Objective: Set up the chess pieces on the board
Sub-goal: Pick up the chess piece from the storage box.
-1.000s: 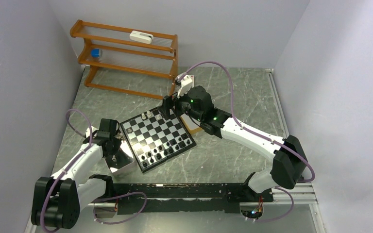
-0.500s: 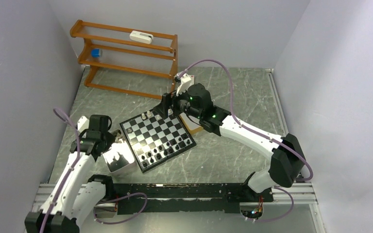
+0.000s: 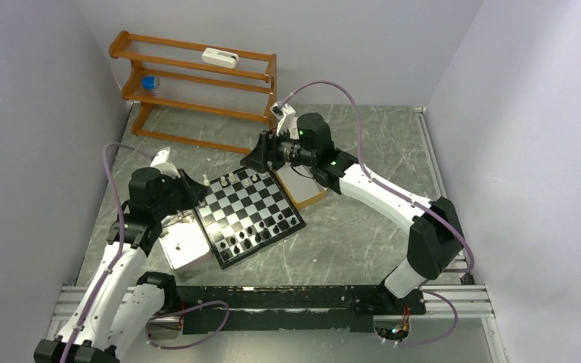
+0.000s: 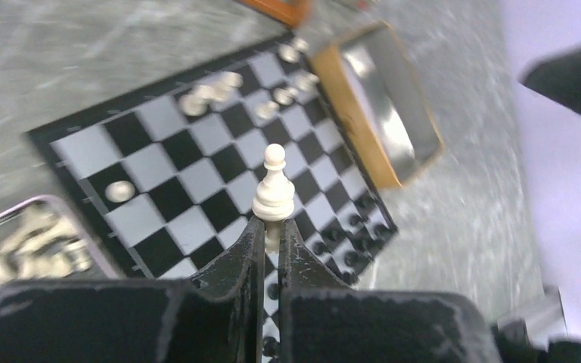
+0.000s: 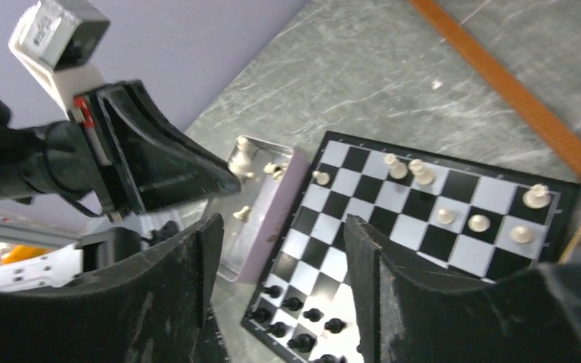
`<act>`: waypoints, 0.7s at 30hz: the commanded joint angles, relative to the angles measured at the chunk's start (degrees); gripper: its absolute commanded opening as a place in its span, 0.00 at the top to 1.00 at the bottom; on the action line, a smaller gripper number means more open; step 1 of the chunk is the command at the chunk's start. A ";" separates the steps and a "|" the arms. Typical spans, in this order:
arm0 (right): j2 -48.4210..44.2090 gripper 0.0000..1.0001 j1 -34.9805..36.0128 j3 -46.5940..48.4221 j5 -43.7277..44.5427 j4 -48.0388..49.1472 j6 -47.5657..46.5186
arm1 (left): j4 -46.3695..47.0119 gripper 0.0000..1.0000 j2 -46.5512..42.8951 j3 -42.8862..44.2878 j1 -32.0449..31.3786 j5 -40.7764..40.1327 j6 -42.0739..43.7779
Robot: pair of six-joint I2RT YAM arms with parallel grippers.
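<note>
With your left end effector point(image 4: 271, 236) pinching the white pawn point(image 4: 274, 185) by its base above the board point(image 4: 151, 168), bring it to the spread right end effector point(image 5: 280, 227) to hand it over

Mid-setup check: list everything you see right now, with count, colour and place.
board: one, black and silvery checks, table centre
white pieces: several, cream, board's far rows
black pieces: many, black, board's near rows
metal tray: one, silver, left of board, a few cream pieces inside
orange-rimmed tray: one, right of board
wooden rack: one, brown, far left
white block: one, rack's top
blue item: one, rack's middle shelf
table: one, grey marble
white pawn: one, in left claw
left claw: shut, at board's left edge
right claw: open, empty, at board's far corner
</note>
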 commanded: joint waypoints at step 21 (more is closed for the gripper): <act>14.58 0.57 0.60 9.95 -24.00 -2.74 4.60 | 16.51 0.95 1.03 -4.54 -7.87 23.44 12.96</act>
